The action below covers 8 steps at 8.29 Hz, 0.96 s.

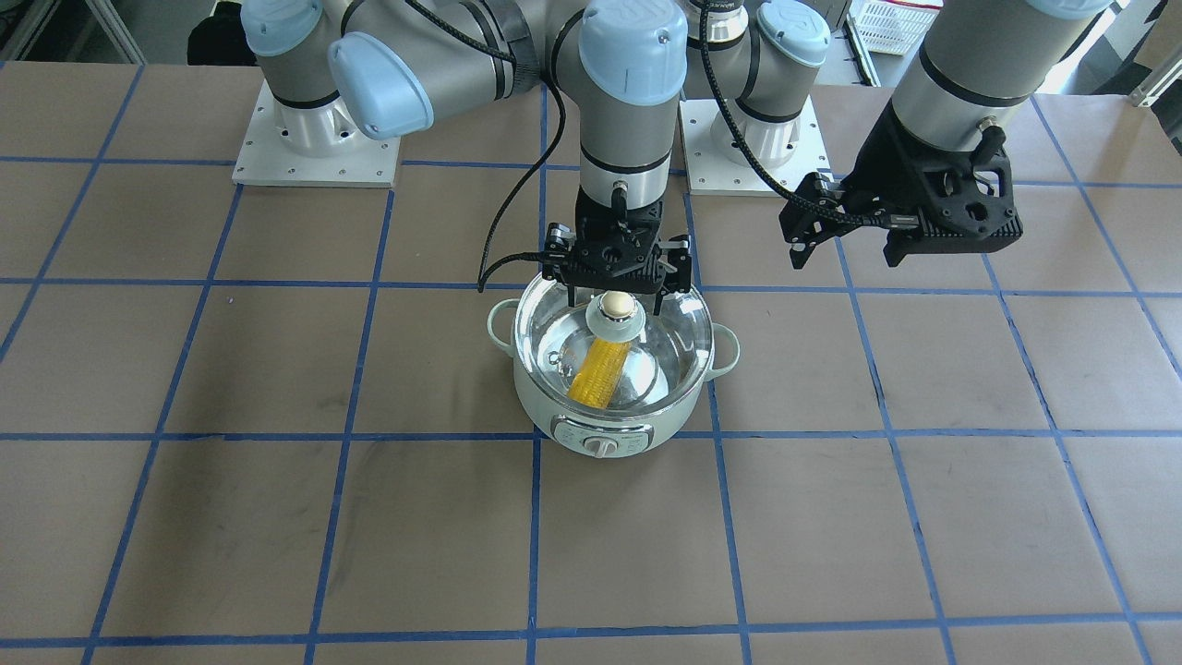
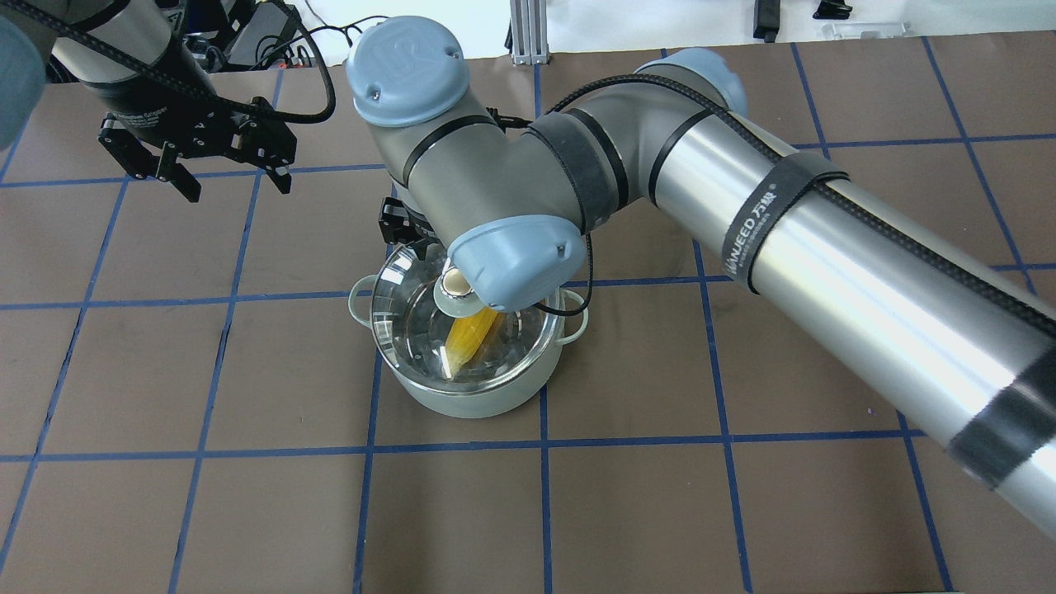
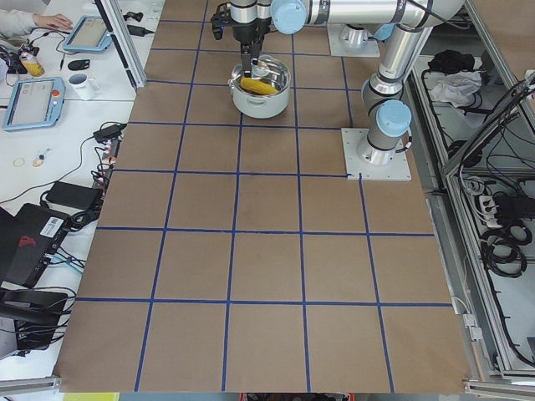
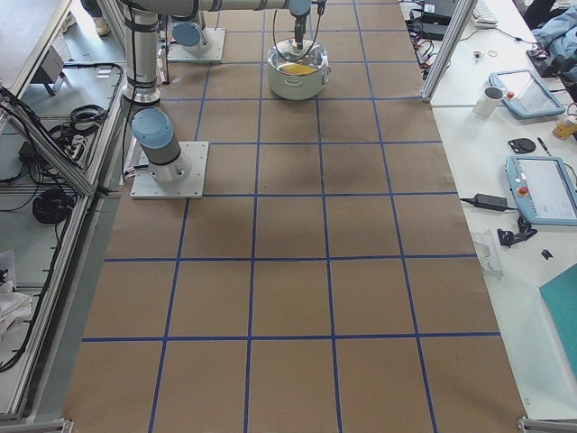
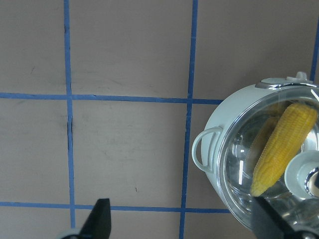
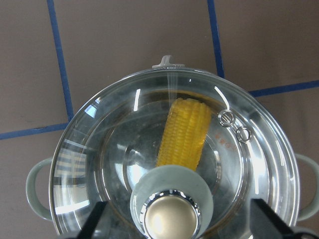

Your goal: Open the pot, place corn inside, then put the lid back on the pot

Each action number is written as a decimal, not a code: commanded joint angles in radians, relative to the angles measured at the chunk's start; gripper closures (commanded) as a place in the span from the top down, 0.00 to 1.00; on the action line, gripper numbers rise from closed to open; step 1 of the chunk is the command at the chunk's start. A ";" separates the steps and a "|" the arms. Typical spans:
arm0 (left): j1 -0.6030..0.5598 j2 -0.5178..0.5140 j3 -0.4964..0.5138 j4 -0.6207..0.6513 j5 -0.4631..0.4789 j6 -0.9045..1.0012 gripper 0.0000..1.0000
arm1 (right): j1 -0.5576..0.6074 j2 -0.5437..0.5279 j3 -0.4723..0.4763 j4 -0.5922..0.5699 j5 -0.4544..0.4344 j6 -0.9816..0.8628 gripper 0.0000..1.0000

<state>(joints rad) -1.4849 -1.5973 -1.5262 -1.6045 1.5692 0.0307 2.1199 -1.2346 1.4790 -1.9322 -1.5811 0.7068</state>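
The mint-green pot (image 1: pixel 609 417) stands at the table's middle, near the arms' bases. The glass lid (image 1: pixel 669 344) sits on it, with its beige knob (image 1: pixel 616 304) up. The yellow corn (image 1: pixel 600 371) lies inside under the glass. My right gripper (image 1: pixel 617 299) hangs just above the lid, open, one finger on each side of the knob and apart from it. In the right wrist view the knob (image 6: pixel 172 217) shows between the fingertips (image 6: pixel 94 220). My left gripper (image 2: pixel 239 188) is open and empty, raised off to the pot's left side. The left wrist view shows the pot (image 5: pixel 219 124) and the corn (image 5: pixel 281 147).
Two steel base plates (image 1: pixel 319 148) carry the arms at the robot's side of the table. A white basket (image 1: pixel 891 23) stands beyond the table edge. The right arm's long forearm (image 2: pixel 825 247) spans over the table's right half. An operator desk with tablets (image 3: pixel 33 100) stands along one side of the table.
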 commanded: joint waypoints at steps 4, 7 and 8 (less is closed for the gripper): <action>0.000 -0.001 0.001 0.000 0.000 0.000 1.00 | -0.311 -0.267 0.001 0.302 0.010 -0.300 1.00; 0.000 -0.001 0.001 0.000 0.000 0.000 1.00 | -0.493 -0.336 0.000 0.406 0.009 -0.565 1.00; 0.000 -0.001 0.001 0.000 0.000 0.000 1.00 | -0.521 -0.347 0.001 0.412 0.007 -0.611 1.00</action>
<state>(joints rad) -1.4849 -1.5985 -1.5249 -1.6045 1.5685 0.0307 1.6755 -1.5528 1.4795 -1.5582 -1.5718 0.2071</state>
